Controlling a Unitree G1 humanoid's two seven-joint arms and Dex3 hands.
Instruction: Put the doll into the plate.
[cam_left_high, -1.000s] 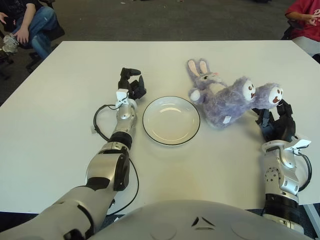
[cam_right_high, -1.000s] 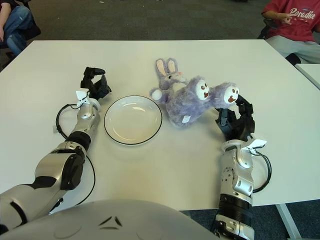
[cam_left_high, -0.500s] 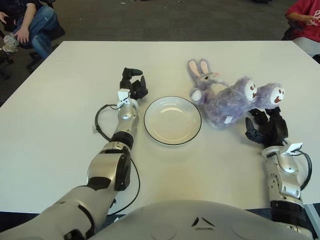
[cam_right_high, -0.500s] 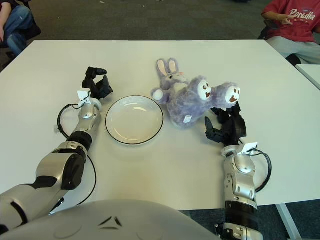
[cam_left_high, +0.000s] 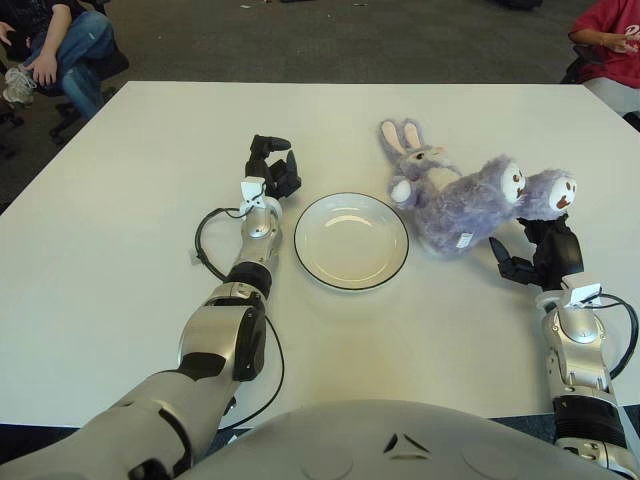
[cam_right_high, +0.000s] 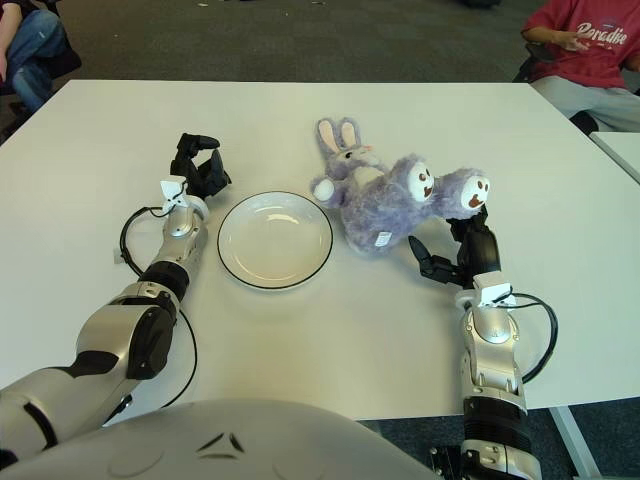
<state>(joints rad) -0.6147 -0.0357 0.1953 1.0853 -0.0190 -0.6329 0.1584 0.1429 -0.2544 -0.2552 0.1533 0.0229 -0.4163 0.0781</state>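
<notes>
One hand is working: the right hand (cam_left_high: 537, 255), fingers spread and empty, has drawn in toward the doll's (cam_left_high: 470, 196) near edge. Doll remains on the table (cam_left_high: 120, 200), right of the plate (cam_left_high: 351, 240). Grasp pending. Left hand (cam_left_high: 270, 165) shows left of plate.

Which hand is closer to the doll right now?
Right. The right hand is open just below the doll's right end, near its feet. The left hand shows left of the plate, which lies between it and the doll.
</notes>
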